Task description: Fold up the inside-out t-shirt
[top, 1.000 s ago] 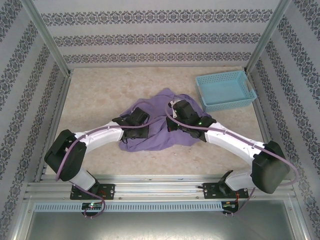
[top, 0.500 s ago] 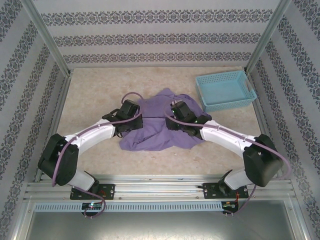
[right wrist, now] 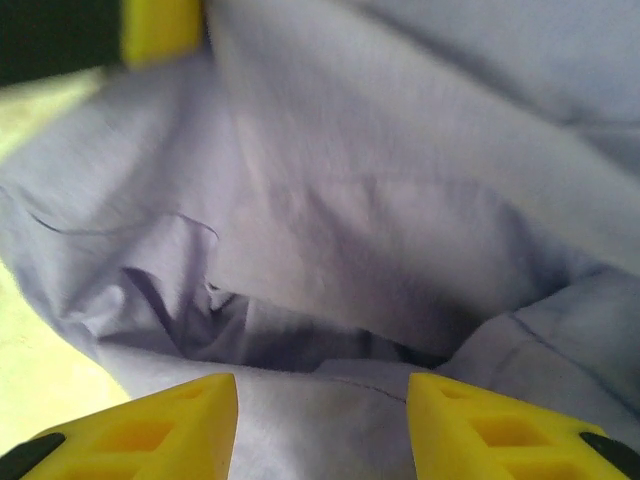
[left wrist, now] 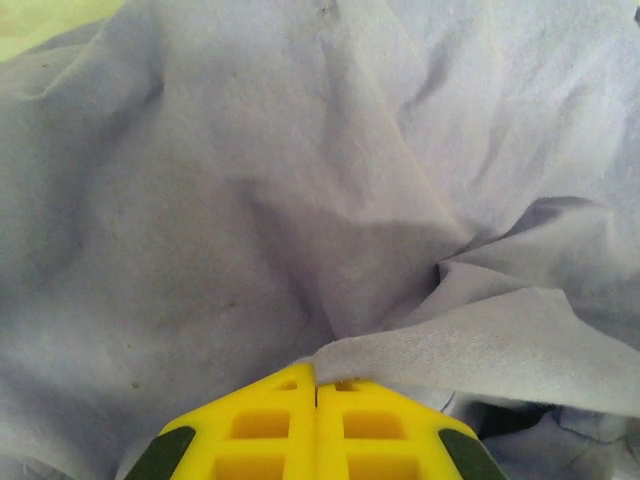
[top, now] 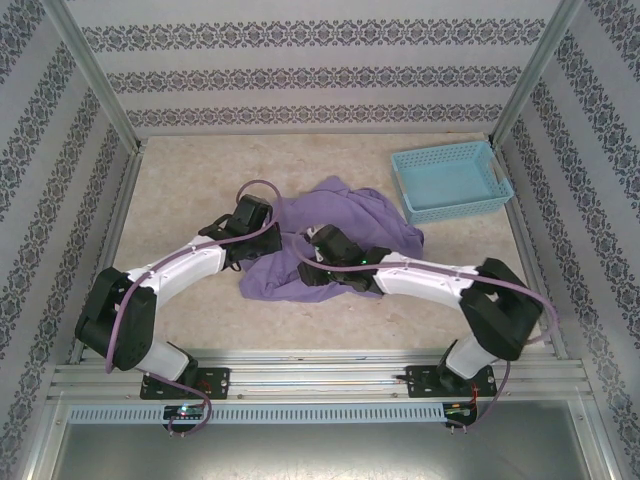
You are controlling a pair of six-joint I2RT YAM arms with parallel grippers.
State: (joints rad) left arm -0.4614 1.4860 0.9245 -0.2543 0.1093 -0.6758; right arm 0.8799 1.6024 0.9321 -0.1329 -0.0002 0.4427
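Lying crumpled on the worktop [top: 190,170], the inside-out t-shirt [top: 345,222] sits just left of the basket [top: 460,210], touching it. Bare worktop is open further left and beyond. Left gripper [left wrist: 316,375] is clenched on a cloth fold at the shirt edge farthest from the basket. Right gripper [right wrist: 322,382] is released, fingers [right wrist: 180,420] spread over loose cloth. Sleeves and hem can't be told apart, and the arms hide some cloth.

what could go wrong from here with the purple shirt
1. The left gripper pinches just a thin fold of the crumpled lavender-purple cotton t-shirt; a pull could slip it free.
2. The right gripper stands open over bunched layers and may grab several at once.
3. Both grippers sit close together on the cloth and might bump.
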